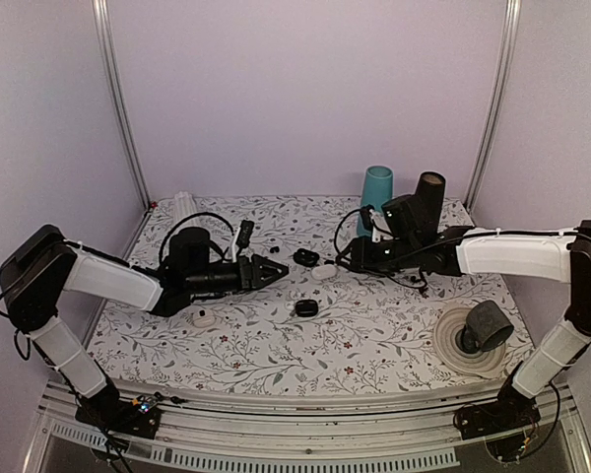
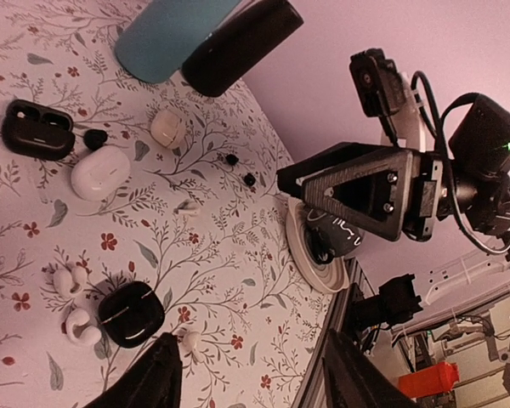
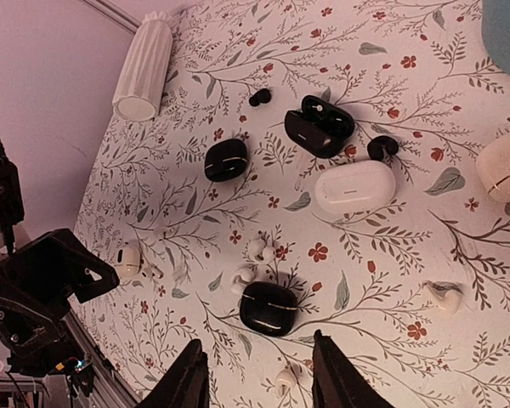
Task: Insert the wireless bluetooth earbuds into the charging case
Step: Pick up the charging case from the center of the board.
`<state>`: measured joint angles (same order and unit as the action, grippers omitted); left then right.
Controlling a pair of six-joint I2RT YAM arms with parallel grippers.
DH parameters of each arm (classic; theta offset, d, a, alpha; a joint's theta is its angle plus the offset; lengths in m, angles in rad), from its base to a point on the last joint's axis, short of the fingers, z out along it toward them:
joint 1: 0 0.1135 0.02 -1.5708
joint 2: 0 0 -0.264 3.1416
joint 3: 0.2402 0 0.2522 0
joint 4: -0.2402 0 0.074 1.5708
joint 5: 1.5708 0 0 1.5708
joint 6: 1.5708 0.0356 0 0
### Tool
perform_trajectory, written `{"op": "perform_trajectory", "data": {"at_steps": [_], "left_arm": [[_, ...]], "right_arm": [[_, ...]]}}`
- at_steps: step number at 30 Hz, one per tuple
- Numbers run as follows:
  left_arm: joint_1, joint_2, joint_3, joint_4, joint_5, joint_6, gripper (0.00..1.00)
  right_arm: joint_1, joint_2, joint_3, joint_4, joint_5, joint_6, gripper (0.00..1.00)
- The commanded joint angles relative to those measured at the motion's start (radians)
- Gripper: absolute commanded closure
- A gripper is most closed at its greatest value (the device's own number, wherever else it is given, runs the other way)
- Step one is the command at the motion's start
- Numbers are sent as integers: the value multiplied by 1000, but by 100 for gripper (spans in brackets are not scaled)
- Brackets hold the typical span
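An open black charging case (image 3: 320, 126) lies mid-table, a black earbud (image 3: 380, 147) beside it and another black earbud (image 3: 258, 97) further off. A white closed case (image 3: 354, 186) lies next to it. Two white earbuds (image 3: 257, 248) lie by a closed black case (image 3: 269, 308), and one more white earbud (image 3: 284, 381) lies between my right fingers' tips. My right gripper (image 3: 259, 382) is open and empty above them. My left gripper (image 2: 255, 382) is open and empty, with a white earbud (image 2: 189, 340) by its left finger. In the top view both grippers, left (image 1: 282, 268) and right (image 1: 343, 261), face each other across the open case (image 1: 305, 257).
A second closed black case (image 3: 226, 159), a beige case (image 3: 503, 167) and an open white case (image 3: 126, 261) lie around. A teal cup (image 1: 376, 185) and a black cylinder (image 1: 429, 192) stand at the back. A plate (image 1: 453, 345) with a black mug lies front right. A white ribbed cylinder (image 3: 143, 68) lies back left.
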<state>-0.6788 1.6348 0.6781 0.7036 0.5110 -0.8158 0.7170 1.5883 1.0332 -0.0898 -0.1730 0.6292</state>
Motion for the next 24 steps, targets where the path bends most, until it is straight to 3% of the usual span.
{"op": "perform_trajectory", "data": {"at_steps": [1, 4, 13, 24], "left_arm": [[-8, -16, -7, -39, -30, 34, 42], [-7, -45, -41, -66, -56, 50, 42], [8, -125, -72, -127, -113, 80, 43], [32, -140, -55, -158, -100, 99, 43]], "right_arm": [[39, 61, 65, -68, 64, -33, 55], [55, 138, 119, -98, 53, -90, 48], [115, 332, 247, -192, 55, -136, 43], [147, 381, 212, -77, 68, -384, 17]]}}
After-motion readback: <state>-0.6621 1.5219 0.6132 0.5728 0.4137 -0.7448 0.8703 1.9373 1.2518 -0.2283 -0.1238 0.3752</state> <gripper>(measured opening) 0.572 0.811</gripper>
